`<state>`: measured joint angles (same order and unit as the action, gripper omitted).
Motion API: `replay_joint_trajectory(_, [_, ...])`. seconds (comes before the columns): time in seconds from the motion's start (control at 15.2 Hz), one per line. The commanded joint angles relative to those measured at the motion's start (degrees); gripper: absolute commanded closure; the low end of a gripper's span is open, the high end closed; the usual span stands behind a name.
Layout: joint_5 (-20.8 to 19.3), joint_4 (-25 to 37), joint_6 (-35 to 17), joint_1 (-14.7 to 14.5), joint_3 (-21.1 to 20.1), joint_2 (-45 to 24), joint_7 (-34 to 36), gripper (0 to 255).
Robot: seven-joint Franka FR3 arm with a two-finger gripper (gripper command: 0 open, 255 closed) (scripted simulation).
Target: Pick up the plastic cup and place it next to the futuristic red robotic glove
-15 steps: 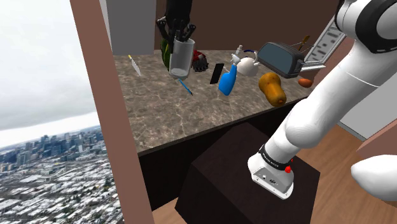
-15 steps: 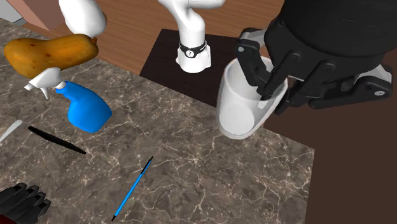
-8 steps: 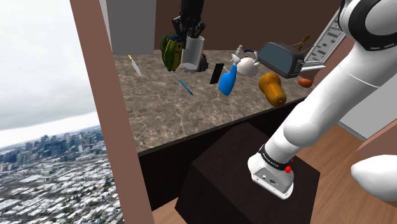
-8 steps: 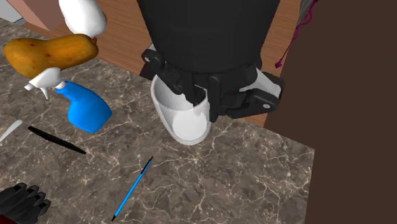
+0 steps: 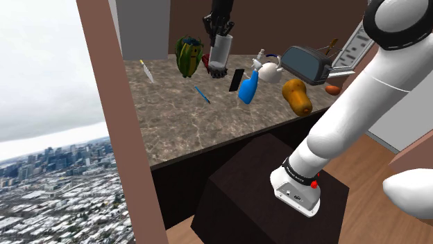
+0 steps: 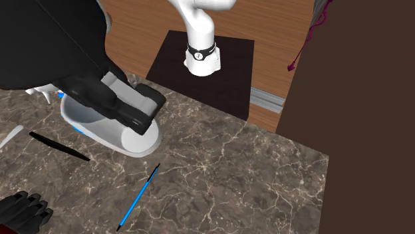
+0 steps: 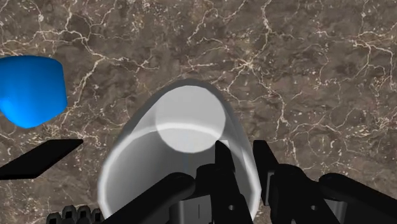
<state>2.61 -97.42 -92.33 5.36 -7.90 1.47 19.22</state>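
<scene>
Shoulder view: at the left of the marble counter (image 5: 173,121) a small pale knife (image 5: 146,71) is seen, and next to it a green striped gourd (image 5: 188,57). Just right of the gourd the black gripper (image 5: 221,36) is pointed downward, and the pale grey cup (image 5: 222,50) is gripped at its rim. The cup is seen in line with the dark glove (image 5: 216,68) at the back of the counter. A blue pen (image 5: 202,94) is laid in front of them. Further right a flat black strip (image 5: 236,78), a blue spray bottle (image 5: 247,88), a white teapot (image 5: 266,68), a toaster (image 5: 309,64) and a butternut squash (image 5: 298,96) are found. The dark stand (image 5: 270,190) is set below the counter's edge.

In the second exterior view the glove (image 6: 23,211) is seen at the lower left, and the tilted cup (image 6: 116,133) is held above the marble, well apart from the glove.

In the wrist view the cup's wall is pinched between the fingers (image 7: 222,167), one inside and one outside.
</scene>
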Motion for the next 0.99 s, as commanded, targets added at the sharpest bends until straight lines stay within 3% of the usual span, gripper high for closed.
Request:
replay_joint_trajectory(0.0, [-0.41,1.92,0.38,1.31,1.37,-1.62,-2.72,255])
replay_joint_trajectory(0.53, [-1.32,12.13,2.97,6.28,5.86,-9.56,-12.07,255])
replay_joint_trajectory(0.92, [-1.33,24.42,6.6,10.26,8.47,-18.37,-18.56,255])
